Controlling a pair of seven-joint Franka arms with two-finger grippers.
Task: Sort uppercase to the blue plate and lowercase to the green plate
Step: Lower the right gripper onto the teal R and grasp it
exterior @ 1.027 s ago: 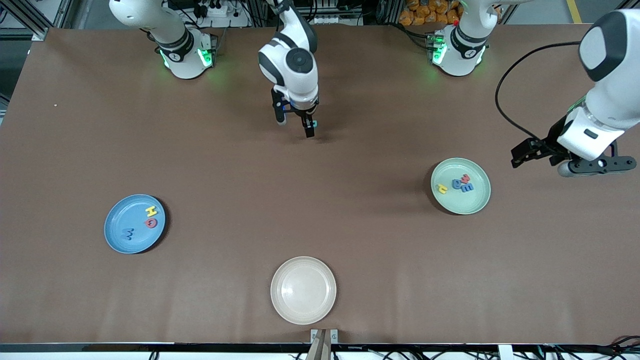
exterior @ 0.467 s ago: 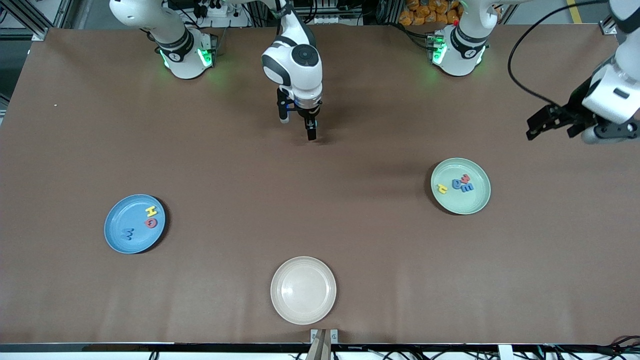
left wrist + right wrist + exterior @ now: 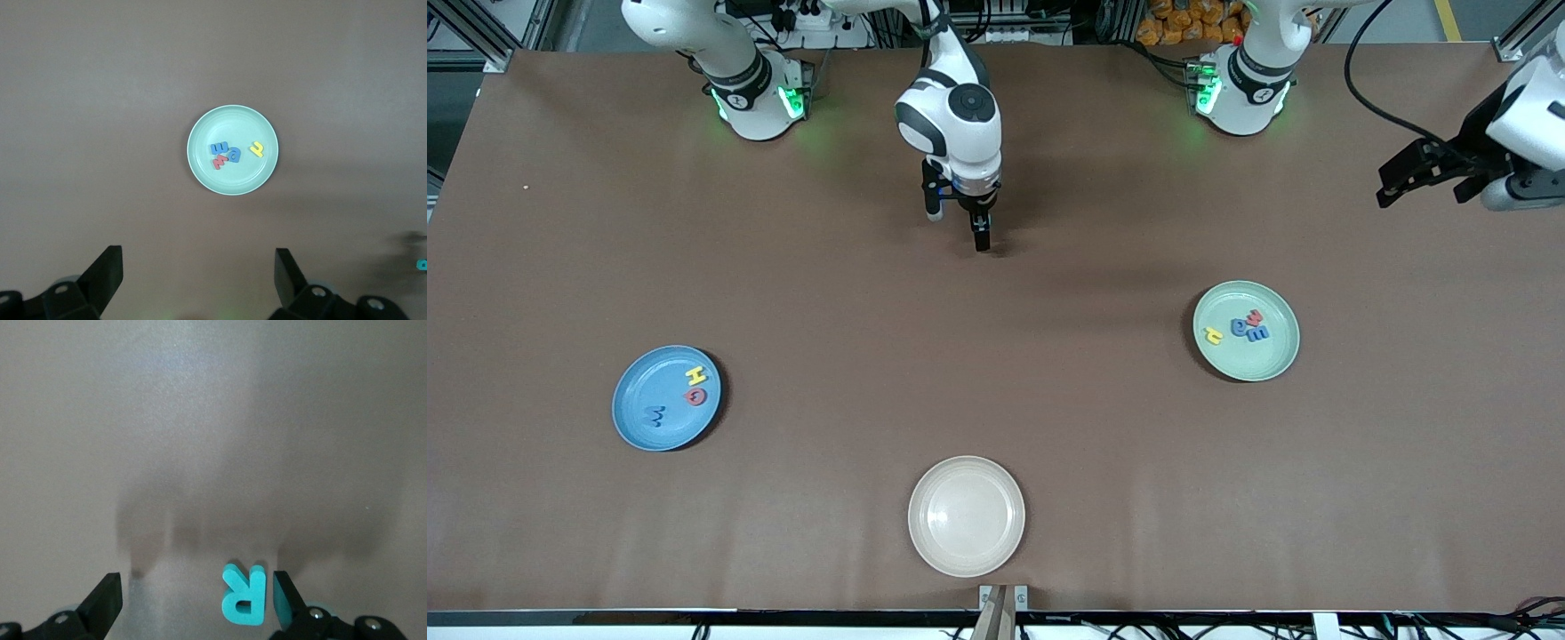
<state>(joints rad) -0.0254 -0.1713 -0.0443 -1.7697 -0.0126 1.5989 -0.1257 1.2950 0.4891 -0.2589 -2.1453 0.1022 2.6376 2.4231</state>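
Teal R (image 3: 243, 595) sits hidden beneath right gripper (image 3: 959, 222) fingers.

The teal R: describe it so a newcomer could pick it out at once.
Start at the right arm's tool, low over the brown table near the robots' bases. The teal R lies flat on the bare table between its open fingers, close by one finger. It is the only letter not on a plate, and the only teal one.

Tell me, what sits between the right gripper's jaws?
The teal R lies on the table between the right gripper's open jaws, beside one jaw, shown in the right wrist view.
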